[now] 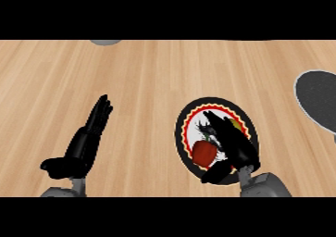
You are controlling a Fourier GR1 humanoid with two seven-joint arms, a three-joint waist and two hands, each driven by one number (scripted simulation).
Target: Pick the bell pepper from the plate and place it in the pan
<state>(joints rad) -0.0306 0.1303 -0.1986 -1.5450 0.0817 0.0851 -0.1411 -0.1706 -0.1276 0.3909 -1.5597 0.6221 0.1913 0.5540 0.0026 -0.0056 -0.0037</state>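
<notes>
We find the bell pepper (204, 153) lying on the plate (184, 121), in its lower part, red with a green stem pointing up toward the plate's middle. Our right hand (232, 141) sits over the plate just to the pepper's right, fingers stretched out along it and the thumb low by the plate's near rim; the fingers look extended, not yet curled round the fruit, and whether they touch its side we cannot tell. Our left hand (85, 143) rests well apart on the table (129, 69), fingers straight and pointing away.

We judge the pepper to be light and hollow, with a stiff but slightly yielding wall and a smooth, waxy skin (the sort that slides out of a pinch). It is rounded and lobed, so it may roll on the plate when nudged. The best hold, we think, is across its widest part, fingers on one flank and thumb on the opposite one, wrapping instead of pinching; the stem is too thin to trust.

The pan (320, 99) lies at the right edge, up and away from the plate, its dark bowl open for the drop.
</notes>
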